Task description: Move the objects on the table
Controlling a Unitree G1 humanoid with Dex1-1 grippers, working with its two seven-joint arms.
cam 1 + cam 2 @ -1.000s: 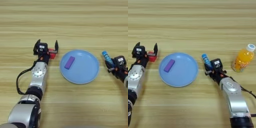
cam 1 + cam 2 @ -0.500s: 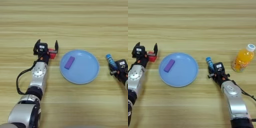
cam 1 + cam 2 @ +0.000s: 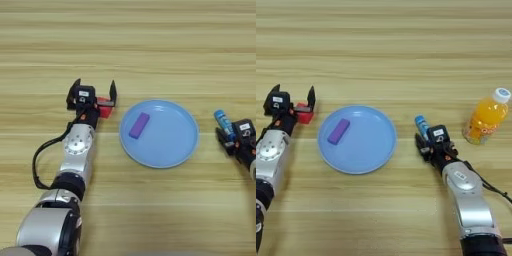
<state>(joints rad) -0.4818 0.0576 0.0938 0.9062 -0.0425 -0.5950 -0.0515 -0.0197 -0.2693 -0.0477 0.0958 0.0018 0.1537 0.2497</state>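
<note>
My left gripper point(image 3: 94, 91) stands open on the table point(image 3: 150, 40), left of the plate. A red cube point(image 3: 104, 106) lies just below its right finger, with no finger closed on it. A flat purple block point(image 3: 139, 125) lies on the left half of the round light-blue plate point(image 3: 170, 142). Right of the plate, my right gripper point(image 3: 425, 139) is opening around the blue-and-white cylinder point(image 3: 421, 124). The cylinder's blue cap points away from me, and its lower end is hidden in the gripper.
An orange juice bottle point(image 3: 485, 120) with a white cap stands at the right, a little beyond my right gripper. A black cable loops beside my left forearm point(image 3: 75, 155).
My right gripper has carried the cylinder to the right and slightly nearer to me, away from the plate's rim. The left gripper, cube, purple block and plate have not moved.
</note>
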